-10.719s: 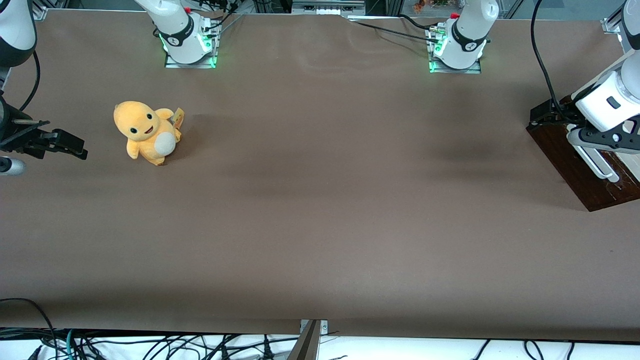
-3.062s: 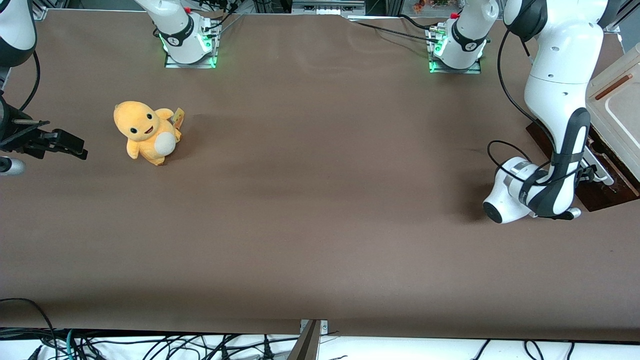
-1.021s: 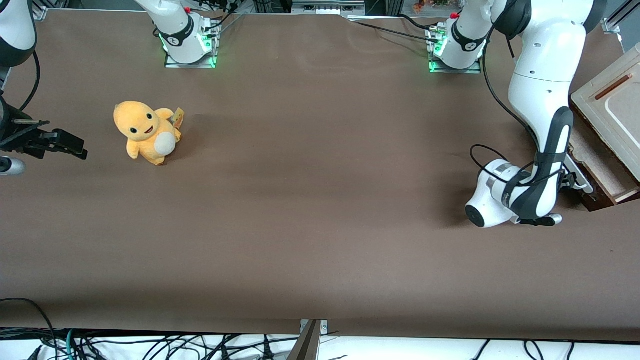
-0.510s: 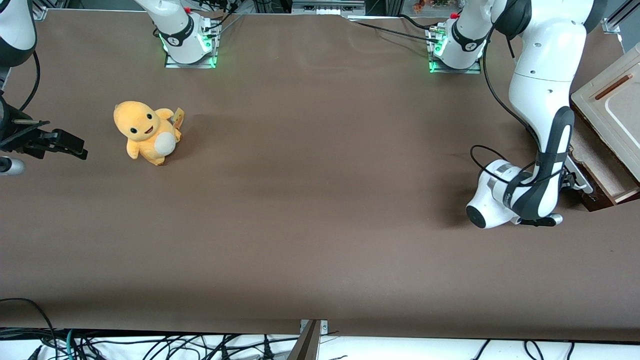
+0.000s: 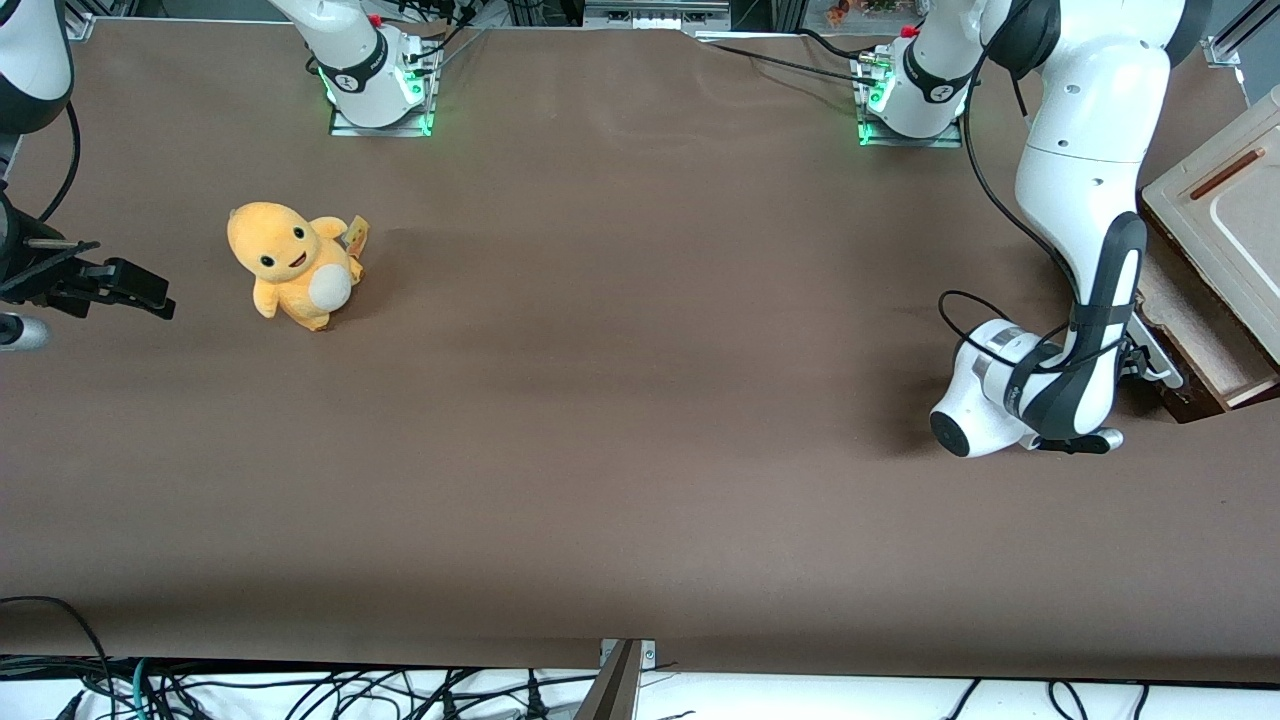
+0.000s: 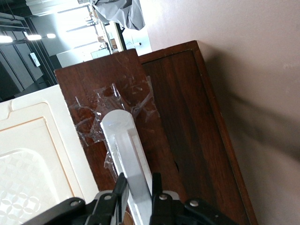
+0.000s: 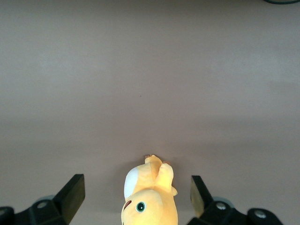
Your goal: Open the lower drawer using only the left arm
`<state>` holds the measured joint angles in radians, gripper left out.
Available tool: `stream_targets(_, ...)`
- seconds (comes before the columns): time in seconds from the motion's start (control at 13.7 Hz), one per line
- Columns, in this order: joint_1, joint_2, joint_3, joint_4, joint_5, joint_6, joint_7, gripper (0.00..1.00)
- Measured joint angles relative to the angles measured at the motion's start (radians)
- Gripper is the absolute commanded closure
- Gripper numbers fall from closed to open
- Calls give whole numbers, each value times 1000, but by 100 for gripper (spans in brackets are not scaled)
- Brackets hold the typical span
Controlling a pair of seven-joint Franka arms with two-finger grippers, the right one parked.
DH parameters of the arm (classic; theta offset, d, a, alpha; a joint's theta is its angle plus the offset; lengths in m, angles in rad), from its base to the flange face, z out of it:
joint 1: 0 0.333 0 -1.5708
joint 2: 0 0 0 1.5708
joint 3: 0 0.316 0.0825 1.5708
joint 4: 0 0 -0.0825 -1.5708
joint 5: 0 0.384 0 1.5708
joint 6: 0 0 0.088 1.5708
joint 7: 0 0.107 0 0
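Observation:
The lower drawer [image 5: 1195, 325] stands pulled out of the small cabinet at the working arm's end of the table, and its pale beige inside shows under the cabinet's beige top panel [image 5: 1225, 205]. The left arm [image 5: 1085, 200] reaches down in front of the drawer. My left gripper [image 5: 1148, 362] is at the white bar handle [image 5: 1165, 372]. In the left wrist view the gripper [image 6: 138, 187] is shut on the handle [image 6: 123, 140], with one black finger [image 6: 119, 188] on each side of the bar. The dark brown drawer front [image 6: 89, 89] carries clear tape round the handle's end.
A yellow plush toy [image 5: 292, 262] sits toward the parked arm's end of the table, and also shows in the right wrist view [image 7: 149, 199]. Two white arm bases with green lights [image 5: 380, 80] [image 5: 915, 90] stand at the table's edge farthest from the front camera.
Since about three seconds ago the left arm has drawn away from the cabinet and the drawer has slid out with it. Over the last second almost nothing has moved.

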<state>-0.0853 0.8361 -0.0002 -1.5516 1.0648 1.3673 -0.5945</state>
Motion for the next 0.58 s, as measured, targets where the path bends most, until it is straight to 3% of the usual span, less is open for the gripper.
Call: stream_targets(0.58,-13,0,1,3,-19,-10,0,86)
